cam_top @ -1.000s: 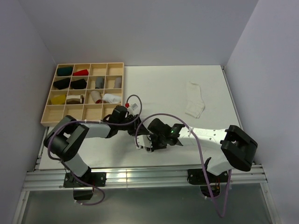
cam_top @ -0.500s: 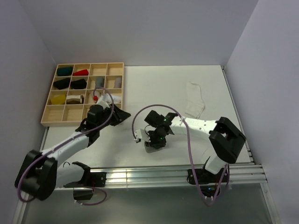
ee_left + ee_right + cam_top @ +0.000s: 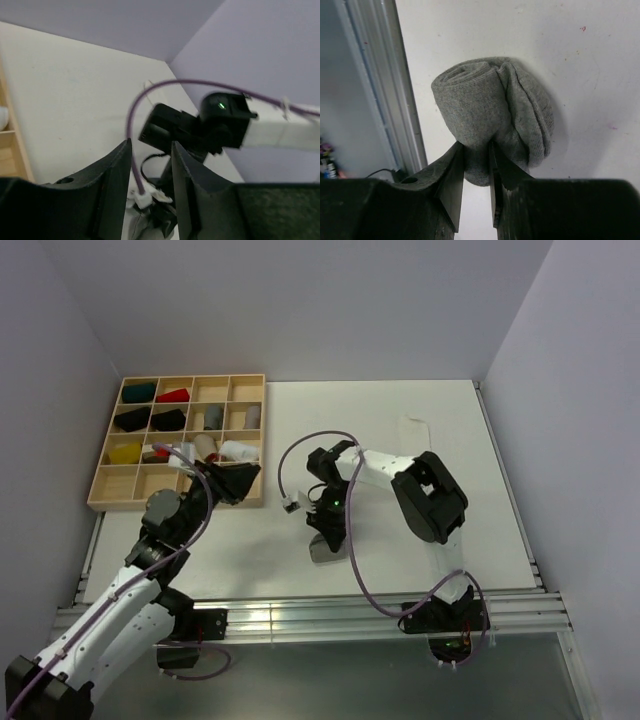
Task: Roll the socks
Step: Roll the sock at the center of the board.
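Observation:
The grey sock [image 3: 490,115] is rolled into a tight bundle, resting against the white table near the front rail. My right gripper [image 3: 476,150] is shut on its lower fold. In the top view the roll [image 3: 321,550] sits just below my right gripper [image 3: 324,532]. My left gripper [image 3: 240,480] is open and empty, raised over the tray's near right corner, well left of the roll. The left wrist view shows its fingers [image 3: 117,170] apart, with the right wrist and grey sock [image 3: 131,226] beyond. The white sock [image 3: 413,430] is mostly hidden under my right arm.
A wooden compartment tray [image 3: 110,485] at the back left holds small red, yellow, green, black, grey and white bundles. The aluminium front rail [image 3: 300,618] runs close below the roll. Purple cables [image 3: 290,455] loop over both arms. Walls stand on the left, back and right.
My left gripper has pulled away from the grey roll, up and left to the tray. My right arm has folded back, its elbow swinging over the white sock, still holding the roll.

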`<state>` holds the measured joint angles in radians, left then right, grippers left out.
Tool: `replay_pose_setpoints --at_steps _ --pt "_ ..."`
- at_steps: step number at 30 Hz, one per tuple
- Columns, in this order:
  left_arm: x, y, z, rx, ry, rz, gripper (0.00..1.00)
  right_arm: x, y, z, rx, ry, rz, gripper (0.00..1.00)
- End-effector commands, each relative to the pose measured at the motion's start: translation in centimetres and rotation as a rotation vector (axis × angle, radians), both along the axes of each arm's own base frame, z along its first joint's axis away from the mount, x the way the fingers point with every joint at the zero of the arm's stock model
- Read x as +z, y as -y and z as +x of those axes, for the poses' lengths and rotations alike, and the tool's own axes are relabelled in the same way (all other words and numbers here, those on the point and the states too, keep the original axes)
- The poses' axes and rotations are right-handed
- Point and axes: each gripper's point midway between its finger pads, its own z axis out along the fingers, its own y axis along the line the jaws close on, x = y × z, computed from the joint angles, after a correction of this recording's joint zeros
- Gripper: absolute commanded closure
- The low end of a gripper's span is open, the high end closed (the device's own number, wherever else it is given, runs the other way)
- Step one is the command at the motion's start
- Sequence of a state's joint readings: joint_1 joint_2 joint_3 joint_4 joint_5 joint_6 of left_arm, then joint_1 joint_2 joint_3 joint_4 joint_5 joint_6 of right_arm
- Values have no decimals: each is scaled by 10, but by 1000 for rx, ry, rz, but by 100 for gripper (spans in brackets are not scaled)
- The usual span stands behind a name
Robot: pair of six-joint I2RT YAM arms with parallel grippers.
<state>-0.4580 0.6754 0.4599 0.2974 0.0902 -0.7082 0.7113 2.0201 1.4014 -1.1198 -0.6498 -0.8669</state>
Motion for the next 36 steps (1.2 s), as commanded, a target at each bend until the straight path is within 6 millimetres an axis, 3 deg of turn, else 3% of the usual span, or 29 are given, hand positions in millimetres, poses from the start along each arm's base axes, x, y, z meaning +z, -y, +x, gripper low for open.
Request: replay_pose_setpoints --at_steps 1,5,6,10,20,24,36 --pt "-3 34 -20 -141 127 158 57 -17 12 13 17 -28 -69 74" --pt "-44 82 -35 -275 83 314 55 -24 15 20 -7 -50 -90 74" --pt "-64 101 -45 -335 50 359 55 -25 15 22 -9 -46 -92 74" --pt "-100 127 -56 -429 0 417 52 -30 16 23 -18 -54 -104 74" --pt "-154 164 -70 -627 -81 501 49 -37 19 23 -40 -67 -139 74" --pt "-164 174 -75 -667 -99 507 50 -39 19 24 -49 -65 -146 74" --pt "-200 177 -80 -694 -172 544 51 -45 19 26 -70 -75 -161 74"
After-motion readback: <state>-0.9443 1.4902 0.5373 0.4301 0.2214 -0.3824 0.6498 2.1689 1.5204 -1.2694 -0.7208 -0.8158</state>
